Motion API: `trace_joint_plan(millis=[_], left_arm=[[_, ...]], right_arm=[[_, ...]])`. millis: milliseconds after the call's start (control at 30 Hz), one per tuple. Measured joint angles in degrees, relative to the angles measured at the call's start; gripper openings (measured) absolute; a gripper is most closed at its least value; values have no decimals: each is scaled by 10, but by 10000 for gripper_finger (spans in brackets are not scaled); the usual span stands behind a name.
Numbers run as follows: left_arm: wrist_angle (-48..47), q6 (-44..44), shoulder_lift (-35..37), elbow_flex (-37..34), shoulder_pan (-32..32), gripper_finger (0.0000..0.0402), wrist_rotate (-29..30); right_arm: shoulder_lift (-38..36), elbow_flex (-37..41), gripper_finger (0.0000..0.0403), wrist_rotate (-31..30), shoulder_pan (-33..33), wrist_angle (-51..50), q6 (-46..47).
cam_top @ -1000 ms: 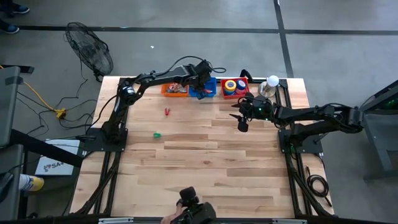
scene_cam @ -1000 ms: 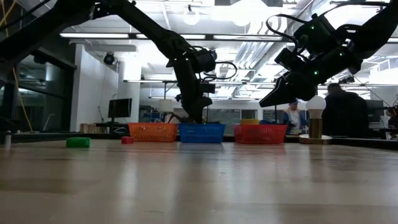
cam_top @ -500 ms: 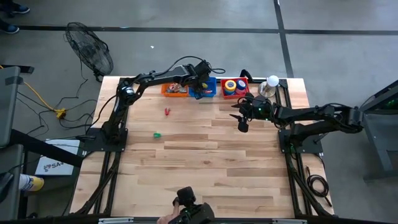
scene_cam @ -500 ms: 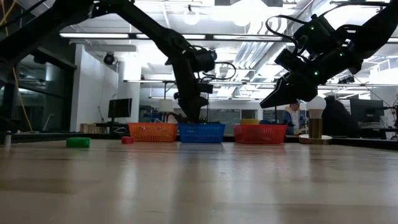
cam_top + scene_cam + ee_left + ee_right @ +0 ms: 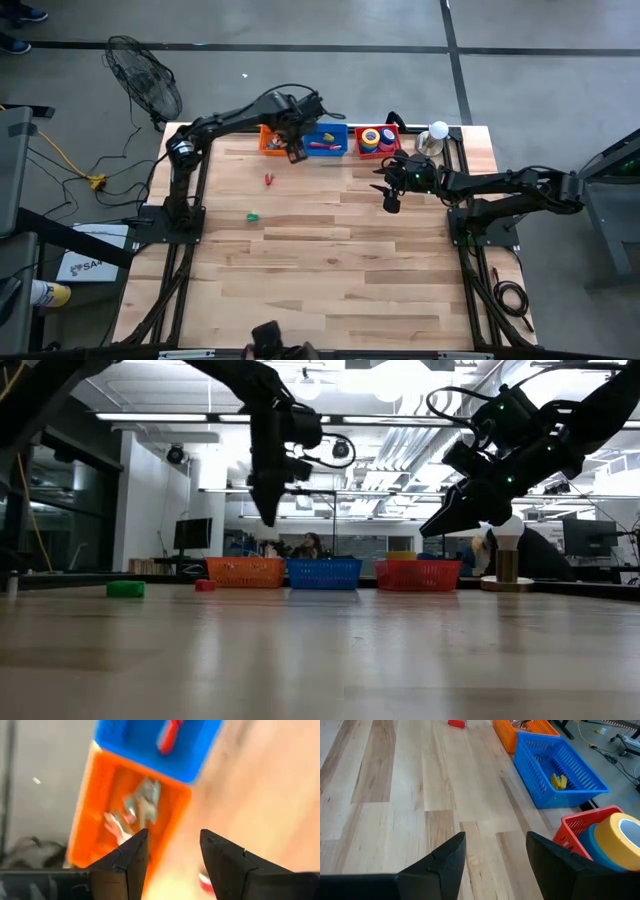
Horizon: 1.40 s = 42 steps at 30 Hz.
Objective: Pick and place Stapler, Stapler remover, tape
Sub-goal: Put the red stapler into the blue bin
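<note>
Three baskets stand in a row at the table's far edge: orange [image 5: 274, 141], blue [image 5: 328, 140] and red [image 5: 378, 139]. The red one holds the tape rolls [image 5: 371, 136], yellow and blue ones showing [image 5: 619, 837]. A long red thing [image 5: 169, 734] and a yellow one [image 5: 559, 781] lie in the blue basket. A small red piece [image 5: 268, 180] and a green piece [image 5: 253, 215] lie on the table; I cannot tell which is stapler or stapler remover. My left gripper [image 5: 172, 832] hangs open above the orange basket's near edge. My right gripper [image 5: 495, 836] hovers open before the red basket.
A white ball on a metal base [image 5: 437, 131] stands right of the red basket. The orange basket holds several silvery and pink pieces [image 5: 142, 802]. Bare wooden table [image 5: 330, 270] stretches toward the near edge. A fan [image 5: 145, 75] stands on the floor beyond the far left corner.
My left gripper has risen out of the blue basket and swung toward the table's left, now high over the orange basket's near edge. The long red thing now shows lying in the blue basket.
</note>
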State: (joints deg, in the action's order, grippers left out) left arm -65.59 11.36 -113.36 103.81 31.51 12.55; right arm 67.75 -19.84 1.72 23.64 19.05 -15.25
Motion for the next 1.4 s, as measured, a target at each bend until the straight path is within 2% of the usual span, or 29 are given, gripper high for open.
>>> trace_joint_plan(millis=[100, 333, 433, 567, 700, 933, 1067, 1233, 1400], left_arm=[[-45, -23, 7, -4, 0, 172, -28], [-75, -91, 13, -56, 0, 172, -31], [-80, -156, 25, -100, -2, 172, -19], [-73, -286, 63, -179, -10, 172, 19], [-28, -393, 116, -275, -33, 172, 63], [118, -545, 200, -401, -93, 172, 76], [174, -629, 215, -435, -122, 172, 81], [195, -724, 209, -460, -141, 172, 109], [214, -766, 207, -483, -139, 172, 133]], right_arm=[[0, 0, 199, 0, 0, 0, -2], [0, 0, 199, 0, 0, -3, -2], [0, 0, 199, 0, 0, -9, -2], [0, 0, 199, 0, 0, -9, -2], [0, 0, 199, 0, 0, -9, -2], [0, 0, 199, 3, 0, -9, 1], [0, 0, 199, 3, 0, -9, 4], [0, 0, 199, 8, 0, -9, 13], [0, 0, 199, 20, -1, -9, 13]])
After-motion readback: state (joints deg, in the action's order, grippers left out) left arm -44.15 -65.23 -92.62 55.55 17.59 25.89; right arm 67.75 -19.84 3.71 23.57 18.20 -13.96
